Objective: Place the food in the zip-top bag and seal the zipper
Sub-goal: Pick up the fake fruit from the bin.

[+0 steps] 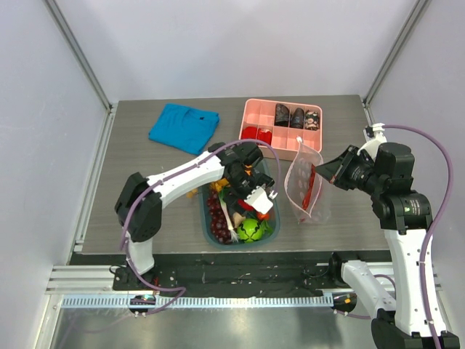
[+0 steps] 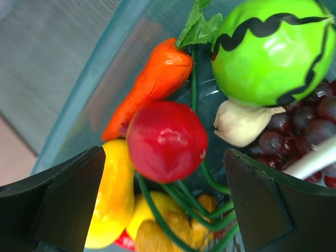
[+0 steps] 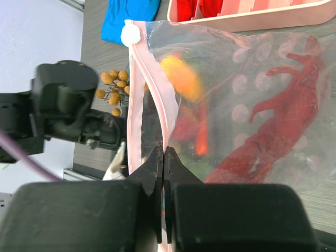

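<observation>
My right gripper (image 3: 164, 152) is shut on the pink zipper (image 3: 157, 94) edge of the clear dotted zip-top bag (image 1: 305, 183), holding it upright with its mouth open toward the left. A red lobster (image 3: 278, 131) lies inside it. My left gripper (image 2: 165, 194) is open, low inside the teal tub (image 1: 208, 214) over the food: a red round fruit (image 2: 167, 140) lies between its fingers, with a yellow fruit (image 2: 111, 199), an orange carrot (image 2: 152, 84), a green striped ball (image 2: 273, 50), garlic (image 2: 241, 122), grapes (image 2: 299, 131) and green onion stems (image 2: 210, 202) around.
A pink divided tray (image 1: 283, 123) with dark and red pieces stands at the back, just behind the bag. A blue cloth (image 1: 184, 126) lies at the back left. The table's front edge runs right below the tub.
</observation>
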Tool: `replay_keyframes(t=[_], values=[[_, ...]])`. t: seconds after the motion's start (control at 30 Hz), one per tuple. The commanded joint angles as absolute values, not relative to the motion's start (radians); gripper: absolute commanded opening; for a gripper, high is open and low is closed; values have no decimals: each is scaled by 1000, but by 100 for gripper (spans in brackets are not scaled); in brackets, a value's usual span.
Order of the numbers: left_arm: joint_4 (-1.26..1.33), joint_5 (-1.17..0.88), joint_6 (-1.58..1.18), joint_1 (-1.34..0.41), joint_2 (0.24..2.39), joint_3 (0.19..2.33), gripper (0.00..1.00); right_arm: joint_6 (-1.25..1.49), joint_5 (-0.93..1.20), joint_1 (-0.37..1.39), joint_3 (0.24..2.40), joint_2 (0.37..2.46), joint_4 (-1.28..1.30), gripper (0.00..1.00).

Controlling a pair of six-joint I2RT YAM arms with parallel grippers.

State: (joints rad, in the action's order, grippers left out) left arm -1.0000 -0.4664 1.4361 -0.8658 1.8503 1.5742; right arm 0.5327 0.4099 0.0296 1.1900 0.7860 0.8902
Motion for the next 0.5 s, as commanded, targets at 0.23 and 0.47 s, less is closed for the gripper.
replay_keyframes(t=[0.23,0.47], values=[[-1020,-465,1462,-867,1956,1628,88,531,411,28,1187,798,844,1],[-1008,-454,1463,-867,1967,1620,89,537,411,28,1178,799,842,1]])
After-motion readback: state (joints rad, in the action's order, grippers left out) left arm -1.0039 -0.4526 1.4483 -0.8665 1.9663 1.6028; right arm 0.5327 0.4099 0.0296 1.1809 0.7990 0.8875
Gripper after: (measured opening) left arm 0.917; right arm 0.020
